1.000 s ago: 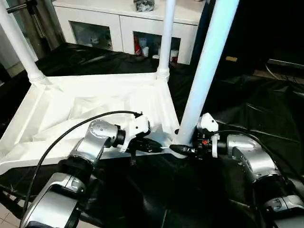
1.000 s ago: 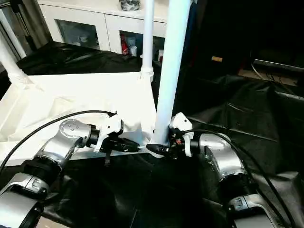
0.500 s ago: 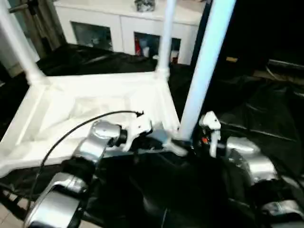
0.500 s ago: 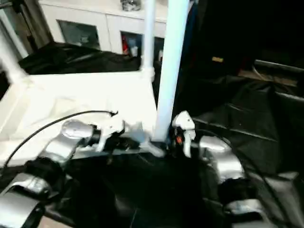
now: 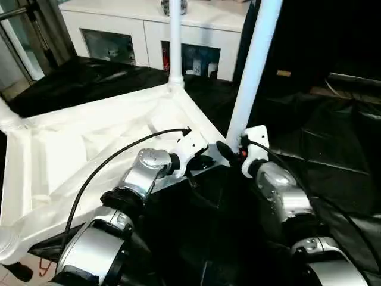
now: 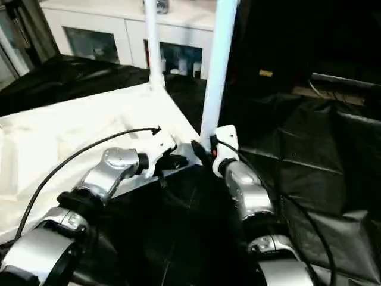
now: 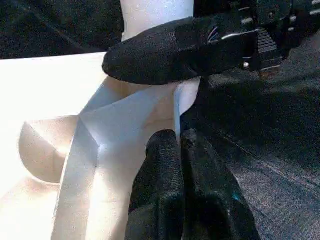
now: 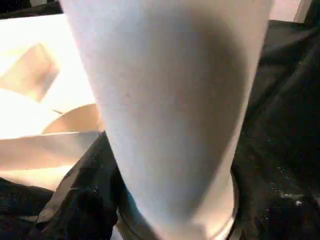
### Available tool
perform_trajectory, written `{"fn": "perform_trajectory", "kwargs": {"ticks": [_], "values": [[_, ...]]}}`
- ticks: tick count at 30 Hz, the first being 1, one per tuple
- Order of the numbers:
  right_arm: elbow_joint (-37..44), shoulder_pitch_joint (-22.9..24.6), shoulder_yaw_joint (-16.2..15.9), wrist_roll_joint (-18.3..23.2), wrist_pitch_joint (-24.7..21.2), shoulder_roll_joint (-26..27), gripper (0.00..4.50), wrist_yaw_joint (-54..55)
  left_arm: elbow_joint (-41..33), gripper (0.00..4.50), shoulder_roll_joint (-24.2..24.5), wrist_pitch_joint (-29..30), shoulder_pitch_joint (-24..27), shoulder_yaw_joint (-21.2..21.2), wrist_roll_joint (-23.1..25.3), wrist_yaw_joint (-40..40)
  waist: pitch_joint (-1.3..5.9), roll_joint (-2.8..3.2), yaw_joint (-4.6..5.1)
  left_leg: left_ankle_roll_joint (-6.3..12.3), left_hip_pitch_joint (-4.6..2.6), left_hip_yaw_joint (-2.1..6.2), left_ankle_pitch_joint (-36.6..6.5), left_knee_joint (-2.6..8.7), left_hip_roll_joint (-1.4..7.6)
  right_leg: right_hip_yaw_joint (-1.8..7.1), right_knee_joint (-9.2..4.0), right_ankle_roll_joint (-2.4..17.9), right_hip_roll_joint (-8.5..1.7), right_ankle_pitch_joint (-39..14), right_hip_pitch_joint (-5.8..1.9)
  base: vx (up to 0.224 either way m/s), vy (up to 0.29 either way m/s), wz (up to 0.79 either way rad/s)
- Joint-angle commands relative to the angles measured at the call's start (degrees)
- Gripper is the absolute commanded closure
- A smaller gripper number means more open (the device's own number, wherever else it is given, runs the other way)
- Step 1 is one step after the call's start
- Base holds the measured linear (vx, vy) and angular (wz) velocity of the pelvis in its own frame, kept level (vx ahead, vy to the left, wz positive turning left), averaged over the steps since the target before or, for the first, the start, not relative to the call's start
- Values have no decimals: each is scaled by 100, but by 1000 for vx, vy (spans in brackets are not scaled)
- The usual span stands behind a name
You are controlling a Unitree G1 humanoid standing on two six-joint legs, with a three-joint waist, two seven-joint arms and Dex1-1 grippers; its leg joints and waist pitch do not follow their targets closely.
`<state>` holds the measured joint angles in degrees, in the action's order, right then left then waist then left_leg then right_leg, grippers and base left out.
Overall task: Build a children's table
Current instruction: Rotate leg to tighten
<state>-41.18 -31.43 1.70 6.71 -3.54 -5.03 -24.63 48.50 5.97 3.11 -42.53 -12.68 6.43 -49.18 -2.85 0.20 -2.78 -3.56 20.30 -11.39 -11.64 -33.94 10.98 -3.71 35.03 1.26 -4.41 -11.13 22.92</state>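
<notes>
Two end effectors at one corner — left end effector (image 7: 181, 145) pinched shut on the tabletop (image 5: 71, 149) rim, right end effector (image 5: 229, 152) clasping the leg (image 5: 253, 65).

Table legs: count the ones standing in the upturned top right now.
2 clearly standing: the near leg at the corner by the right gripper, and the far leg at the corner towards the white cabinet. A socket base at the left edge may hold a third, cut off.
</notes>
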Motion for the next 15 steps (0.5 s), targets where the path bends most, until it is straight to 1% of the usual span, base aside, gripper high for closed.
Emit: {"fn": "perform_trajectory", "kwargs": {"ticks": [1, 2, 3, 4, 5, 7, 8, 9, 10, 11, 12, 13, 14, 15], "values": [[-42, 61, -336, 95, -210, 226, 116, -611, -275, 450, -208, -307, 15, -82, -254, -269, 369, -67, -1, 545, -3, 110, -550, 360, 224, 286, -392, 1398, -419, -527, -324, 0, 0, 0], [-32, 58, -336, 83, -201, 188, 109, -656, -296, 450, -174, -323, 38, -88, -262, -340, 374, -66, 7, 572, -4, 109, -530, 355, 230, 286, -379, 1431, -420, -423, -323, 0, 0, 0], [20, 73, -422, -11, -153, 26, 99, -820, -359, 450, -74, -352, 102, -102, -297, -542, 378, -70, 8, 595, 2, 115, -511, 352, 231, 280, -369, 1462, -426, -365, -338, 0, 0, 0], [46, 86, -460, -38, -140, -34, 85, -901, -381, 450, -40, -363, 126, -109, -311, -617, 376, -61, 13, 614, 6, 110, -510, 348, 229, 280, -368, 1475, -423, -343, -336, 0, 0, 0], [97, 119, -521, -42, -96, -143, 74, -1100, -414, 450, 22, -381, 164, -124, -329, -737, 372, -66, 19, 636, 4, 105, -530, 347, 228, 277, -375, 1494, -421, -354, -332, 0, 0, 0], [173, 170, -593, -17, -46, -274, 74, -1384, -445, 450, 95, -395, 207, -139, -345, -872, 363, -63, 21, 632, -3, 102, -614, 349, 234, 283, -391, 1493, -426, -483, -324, 0, 0, 0], [335, 260, -691, 48, -7, -465, 74, -1830, -488, 450, 198, -431, 257, -161, -373, -1084, 355, -72, 9, 621, -7, 107, -668, 355, 237, 278, -405, 1472, -423, -579, -333, 0, 0, 0], [405, 296, -720, 84, -11, -534, 74, -1997, -505, 450, 236, -446, 273, -170, -386, -1169, 346, -66, 0, 615, -14, 96, -746, 356, 248, 287, -416, 1449, -418, -653, -312, 0, 0, 0], [549, 370, -748, 167, -55, -657, 74, -2345, -547, 450, 307, -460, 307, -181, -411, -1336, 344, -77, -9, 611, -17, 101, -771, 363, 253, 281, -416, 1444, -419, -692, -324, 0, 0, 0], [653, 419, -765, 219, -80, -748, 74, -2576, -582, 450, 359, -476, 330, -189, -434, -1462, 349, -72, -32, 620, -7, 99, -756, 361, 263, 279, -401, 1438, -410, -671, -330, 0, 0, 0], [784, 481, -795, 285, -133, -874, 74, -2881, -618, 450, 427, -502, 359, -198, -452, -1595, 350, -86, -41, 632, -4, 94, -732, 355, 263, 280, -396, 1438, -408, -636, -328, 0, 0, 0], [839, 507, -816, 298, -163, -940, 74, -3049, -627, 450, 463, -525, 371, -200, -451, -1648, 350, -78, -57, 643, 0, 94, -703, 356, 273, 280, -388, 1442, -412, -610, -325, 0, 0, 0], [889, 533, -851, 302, -178, -1004, 74, -3188, -627, 450, 497, -546, 380, -204, -448, -1694, 350, -88, -61, 647, -2, 92, -693, 353, 270, 276, -389, 1443, -406, -602, -321, 0, 0, 0], [926, 552, -879, 303, -186, -1052, 74, -3291, -629, 450, 522, -561, 387, -208, -446, -1730, 353, -84, -72, 638, -4, 91, -665, 351, 271, 274, -382, 1457, -415, -602, -306, 0, 0, 0]]}}
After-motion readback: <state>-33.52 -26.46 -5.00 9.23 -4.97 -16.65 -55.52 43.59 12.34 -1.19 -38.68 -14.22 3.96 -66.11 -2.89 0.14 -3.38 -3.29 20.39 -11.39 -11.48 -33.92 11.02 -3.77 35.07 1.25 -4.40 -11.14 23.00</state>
